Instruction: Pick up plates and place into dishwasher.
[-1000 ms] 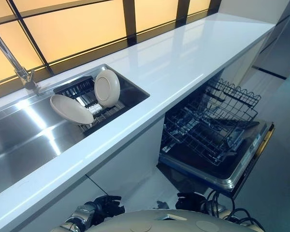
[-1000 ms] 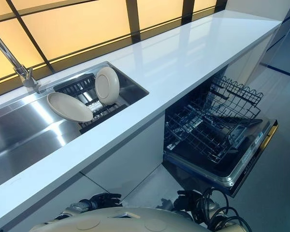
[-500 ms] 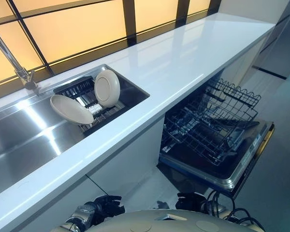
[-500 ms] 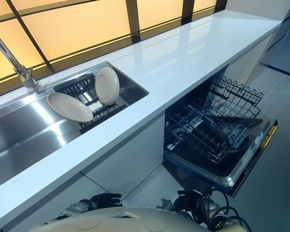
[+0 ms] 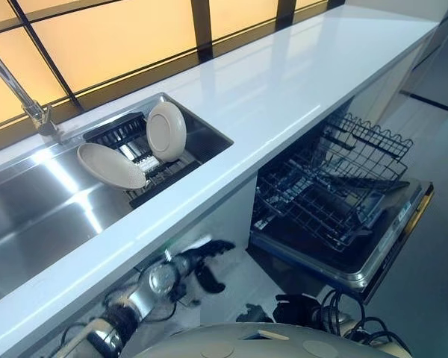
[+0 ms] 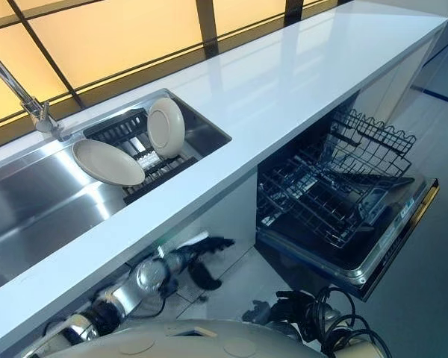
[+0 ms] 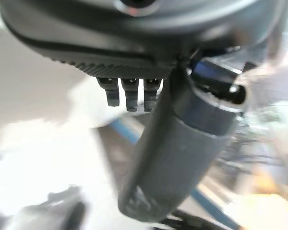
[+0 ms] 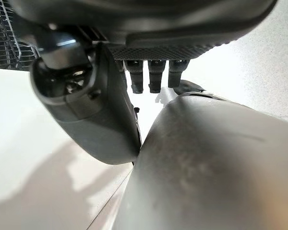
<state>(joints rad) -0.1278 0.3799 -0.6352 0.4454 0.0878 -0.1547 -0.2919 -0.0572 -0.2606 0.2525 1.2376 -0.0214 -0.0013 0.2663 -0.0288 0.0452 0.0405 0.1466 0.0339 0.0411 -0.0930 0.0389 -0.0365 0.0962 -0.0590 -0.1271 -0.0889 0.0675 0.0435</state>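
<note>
Warm backlight from the window, glare on white bench and steel sink.

Amber light comes through the window panes (image 5: 119,37) behind the bench (image 5: 284,82), whose glossy white top carries a broad pale sheen. The sink (image 5: 37,216) floor shows bright streaks of reflected light, and the two plates (image 5: 166,131) in it are evenly lit. Under the bench the space is dim, and the dishwasher rack (image 5: 336,186) sits in shade with its wires dark. The left hand (image 5: 209,257) is smeared by motion blur below the bench edge. The left wrist view is heavily blurred and washed out; the right wrist view is sharper close up, with soft shadows on a pale floor.
</note>
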